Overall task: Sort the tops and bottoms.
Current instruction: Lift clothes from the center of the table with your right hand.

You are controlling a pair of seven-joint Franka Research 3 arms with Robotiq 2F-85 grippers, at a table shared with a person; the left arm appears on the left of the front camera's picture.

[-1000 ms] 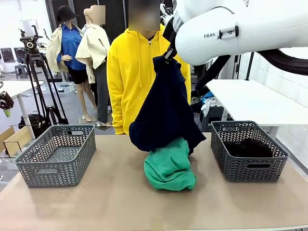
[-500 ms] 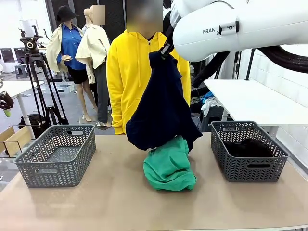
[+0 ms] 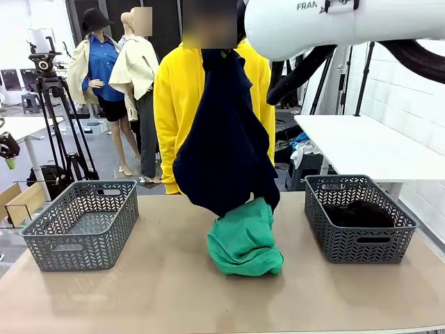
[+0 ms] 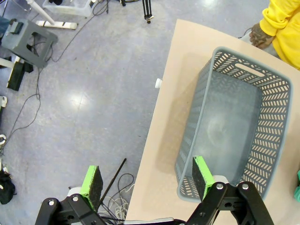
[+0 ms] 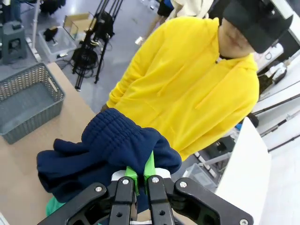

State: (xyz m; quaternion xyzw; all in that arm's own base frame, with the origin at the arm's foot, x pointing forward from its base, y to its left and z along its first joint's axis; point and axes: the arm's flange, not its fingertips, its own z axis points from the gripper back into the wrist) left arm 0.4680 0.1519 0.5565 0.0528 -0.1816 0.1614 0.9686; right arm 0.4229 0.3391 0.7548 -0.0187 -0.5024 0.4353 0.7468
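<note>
Our right pincer (image 5: 140,169) is clamped on a fold of the soft dark navy cloth garment (image 3: 226,139), which hangs straight below it, hem meeting the crumpled bright green cloth garment (image 3: 245,240) on the table (image 3: 139,292). Our left pincer (image 4: 147,180) gapes wide, holding nothing, empty grey plastic lattice basket (image 4: 234,136) just ahead of it. Risks, we judge: thin pinch slips, or the hem drags the green piece along.

Two grey baskets (image 3: 69,247) (image 3: 358,247); three garments: navy garment (image 3: 222,139), green garment (image 3: 243,240), black garment (image 3: 358,214); one person (image 3: 174,104).
</note>
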